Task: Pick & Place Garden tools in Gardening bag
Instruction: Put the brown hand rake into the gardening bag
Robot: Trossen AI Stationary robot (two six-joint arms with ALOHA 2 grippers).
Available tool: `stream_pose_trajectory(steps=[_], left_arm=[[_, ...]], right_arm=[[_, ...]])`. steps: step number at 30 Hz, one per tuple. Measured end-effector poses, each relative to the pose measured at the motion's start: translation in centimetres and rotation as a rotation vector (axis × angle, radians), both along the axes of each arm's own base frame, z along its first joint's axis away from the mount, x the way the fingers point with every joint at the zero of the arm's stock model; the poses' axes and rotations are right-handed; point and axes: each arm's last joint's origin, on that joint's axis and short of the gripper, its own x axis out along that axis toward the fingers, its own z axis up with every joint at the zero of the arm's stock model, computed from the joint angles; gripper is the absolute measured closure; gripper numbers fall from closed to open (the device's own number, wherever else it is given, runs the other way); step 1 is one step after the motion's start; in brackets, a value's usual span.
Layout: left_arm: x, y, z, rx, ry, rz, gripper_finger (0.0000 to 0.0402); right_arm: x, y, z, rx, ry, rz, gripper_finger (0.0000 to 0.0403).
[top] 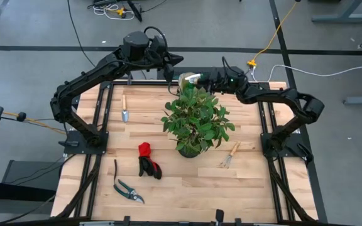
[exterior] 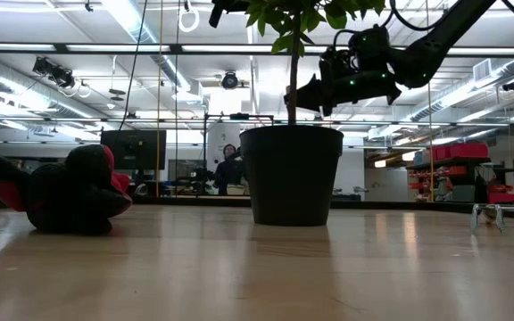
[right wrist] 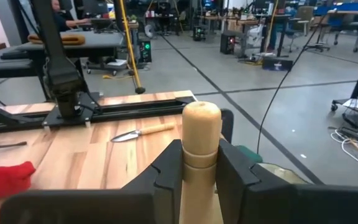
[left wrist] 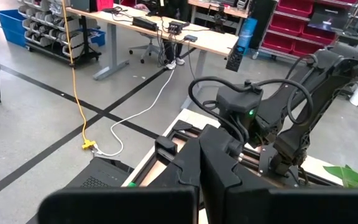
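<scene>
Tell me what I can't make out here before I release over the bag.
- Gardening bag: high view, mostly hidden by the potted plant and both arms; its opening can't be judged.
- Wooden handle in the right gripper: its working end is cut off by the right wrist view's edge.
- Left gripper: shut; it is up in the air, not touching the bag.

The table [top: 187, 188] is pale blond wood in long planks, framed by black rails. At its middle the potted plant [top: 197, 119] shows bright green leaves with lighter veins over a black pot (near-black in the low view too). Left of the plant lie the gloves [top: 148, 161], red at the cuff and black at the fingers. Further left, the trowel [top: 124, 108] has a tan wooden handle and a silver blade. The right gripper [right wrist: 202, 168], matte black, clasps a light, unvarnished wooden handle [right wrist: 201, 146]. Behind the plant, the gardening bag [top: 187, 80] is khaki.
</scene>
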Motion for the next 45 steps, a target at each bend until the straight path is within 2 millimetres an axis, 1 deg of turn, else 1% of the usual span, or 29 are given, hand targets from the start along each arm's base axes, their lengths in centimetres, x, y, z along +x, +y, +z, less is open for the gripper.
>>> stream_pose_trajectory(steps=[5, 16, 19, 26, 31, 36, 45], left_arm=[[0.0, 0.0, 0.0, 0.000, 0.000, 0.000, 0.0399], [0.0, 0.0, 0.0, -0.001, 0.000, 0.000, 0.0399], [0.0, 0.0, 0.0, -0.001, -0.001, 0.000, 0.0399], [0.0, 0.0, 0.0, -0.001, -0.001, 0.000, 0.0399], [0.0, 0.0, 0.0, -0.001, -0.001, 0.000, 0.0399], [0.0, 0.0, 0.0, 0.000, 0.000, -0.001, 0.0399], [-0.1, -0.1, -0.3, 0.008, 0.039, -0.007, 0.0399]], right_arm=[[0.2, 0.2, 0.0, 0.000, 0.000, 0.008, 0.0334], [0.3, 0.4, 0.0, 0.023, -0.004, 0.017, 0.0309], [0.3, 0.6, 0.0, 0.033, -0.007, 0.049, 0.0289], [0.3, 0.6, 0.0, 0.058, -0.011, 0.037, 0.0220], [0.3, 0.6, 0.1, 0.054, -0.015, 0.037, 0.0184], [0.0, 0.8, 1.1, 0.032, -0.047, 0.038, 0.0171], [-1.5, 1.9, 4.0, 0.002, -0.090, 0.039, 0.0179]])
